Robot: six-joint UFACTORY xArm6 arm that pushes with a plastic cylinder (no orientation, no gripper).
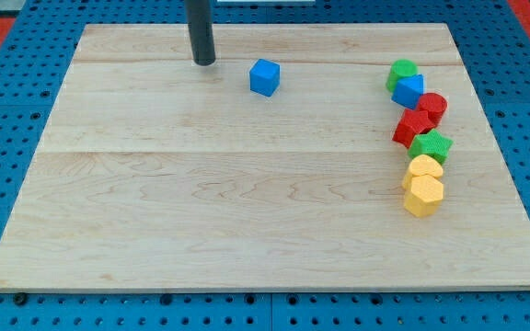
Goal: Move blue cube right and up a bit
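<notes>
Nearest, at the board's four o'clock: yellow hexagonal block (423,195), yellow rounded block (425,167) touching it, green star-shaped block (431,145), two red blocks (412,127) (432,107), blue wedge-like block (409,91), green block (400,72) (one touching chain). Farther, near twelve o'clock on the pale wooden board (201,211): small blue cube (264,77), standing alone. Just at its nine o'clock, apart: my tip (204,62). No pincer fitted, so nothing held.

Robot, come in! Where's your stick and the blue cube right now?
My tip up top, left of blue cube, not touching. Cube alone, upright. Path right and up clear; block cluster far right.
</notes>
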